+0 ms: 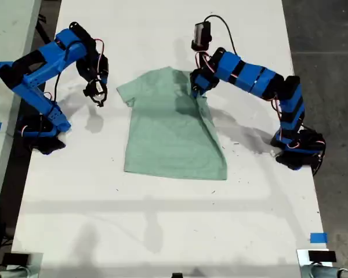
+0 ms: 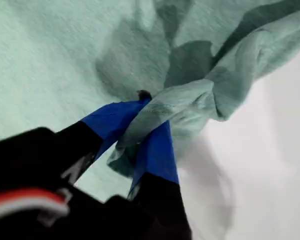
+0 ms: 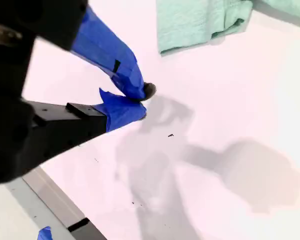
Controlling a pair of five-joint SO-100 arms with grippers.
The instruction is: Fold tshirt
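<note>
Now the tshirt (image 1: 171, 130) lies flat on the white table (image 1: 162, 220). My first gripper (image 2: 147, 132) pinches its sleeve, so that arm is nearer. My second gripper (image 3: 137, 102) is closed, empty, beside the other sleeve.

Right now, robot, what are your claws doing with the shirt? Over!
My first gripper shut on the tshirt, pinching its sleeve cloth. My second gripper shut, empty, above bare table. Nothing in the way.

White table (image 1: 162, 220) under bright light — dark grey floor (image 1: 330, 40) alongside, soft shadows.
</note>
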